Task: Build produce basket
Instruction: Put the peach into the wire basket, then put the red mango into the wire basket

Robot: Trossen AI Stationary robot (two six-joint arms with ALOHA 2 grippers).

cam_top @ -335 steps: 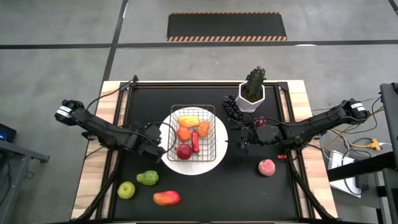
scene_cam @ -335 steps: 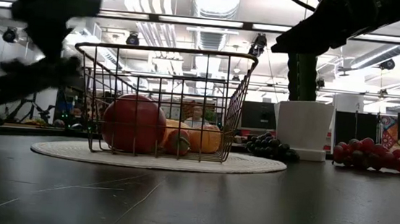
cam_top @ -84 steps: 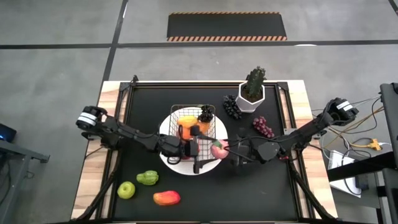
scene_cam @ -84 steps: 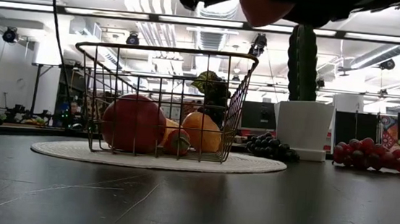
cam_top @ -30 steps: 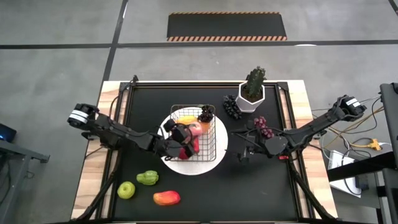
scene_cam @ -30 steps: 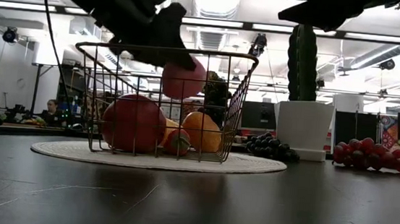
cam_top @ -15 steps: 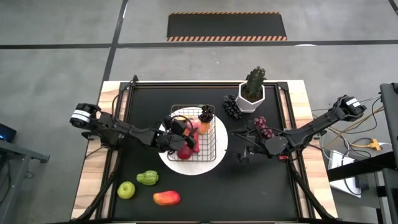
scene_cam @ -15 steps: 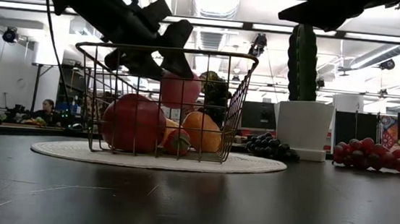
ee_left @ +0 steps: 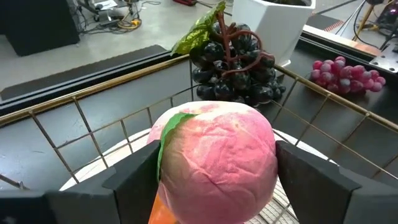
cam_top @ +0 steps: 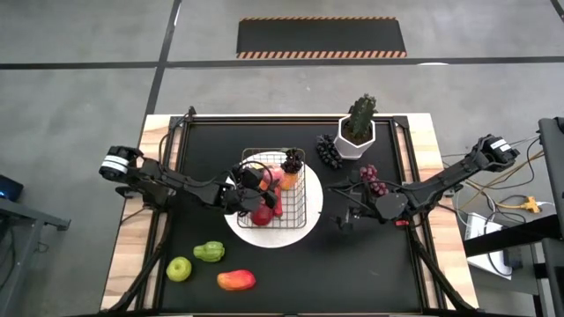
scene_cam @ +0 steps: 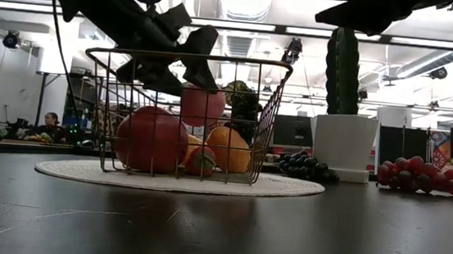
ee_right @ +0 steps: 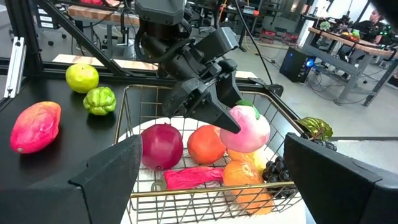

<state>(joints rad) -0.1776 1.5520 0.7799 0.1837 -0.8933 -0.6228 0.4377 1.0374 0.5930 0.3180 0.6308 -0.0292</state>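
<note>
- The left hand (cam_top: 261, 187) is clamped on a peach (ee_left: 214, 158), one finger on each side, just inside the basket (cam_top: 300, 204) at frame centre of the high view.
- Under the peach lie a red apple (ee_right: 161, 145), an orange (ee_right: 206, 144), a chili (ee_right: 191, 177) and dark grapes (ee_left: 233, 68) at the basket's far corner.
- The basket stands on a white plate (cam_top: 310, 217) on the desk (cam_top: 370, 264).
- The right hand (cam_top: 344, 214) hangs right of the plate, fingers wide apart, holding nothing.
- Lower left lie a green apple (cam_top: 180, 269), a pepper (cam_top: 210, 252) and a mango (cam_top: 236, 280).
- Upper right stand a potted plant (cam_top: 358, 126), more dark grapes (cam_top: 329, 151) and red grapes (cam_top: 371, 180).
</note>
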